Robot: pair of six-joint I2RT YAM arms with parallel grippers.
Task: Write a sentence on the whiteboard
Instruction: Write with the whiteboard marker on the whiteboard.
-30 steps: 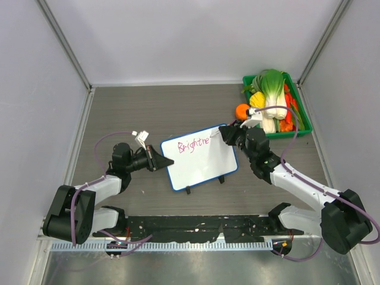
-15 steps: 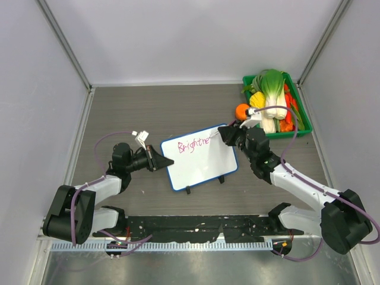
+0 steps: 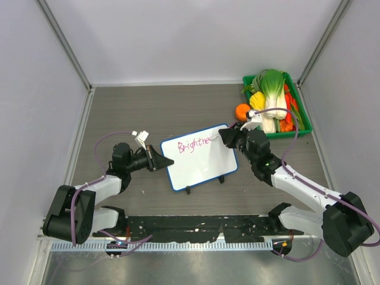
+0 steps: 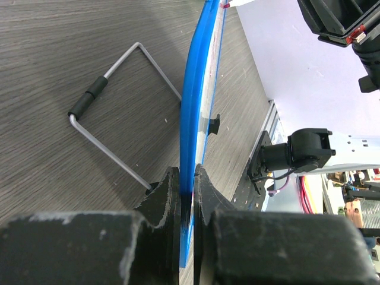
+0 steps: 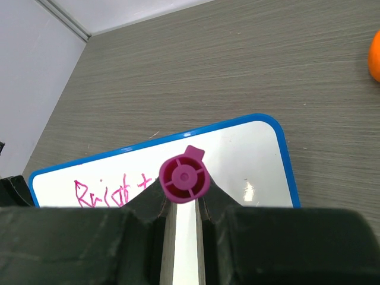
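The whiteboard [image 3: 202, 166], white with a blue frame, stands tilted on two black feet in the middle of the table. Pink writing, the sentence [image 3: 195, 143], runs along its top and reads roughly "Brightne" plus a further stroke. My left gripper [image 3: 167, 161] is shut on the board's left edge; the left wrist view shows the blue frame [image 4: 193, 119] pinched between the fingers of that gripper [image 4: 186, 175]. My right gripper [image 3: 228, 138] is shut on a pink marker [image 5: 184, 177], whose tip is at the end of the writing. The board [image 5: 249, 154] lies under the marker.
A green crate [image 3: 301, 127] of toy vegetables stands at the back right, with an orange ball [image 3: 241, 111] just left of it, close behind my right gripper. A wire stand [image 4: 113, 113] props the board from behind. Grey walls enclose the table.
The pink writing has gained a stroke at its right end. My right gripper with the marker has shifted slightly right. The left arm and the board have not moved.
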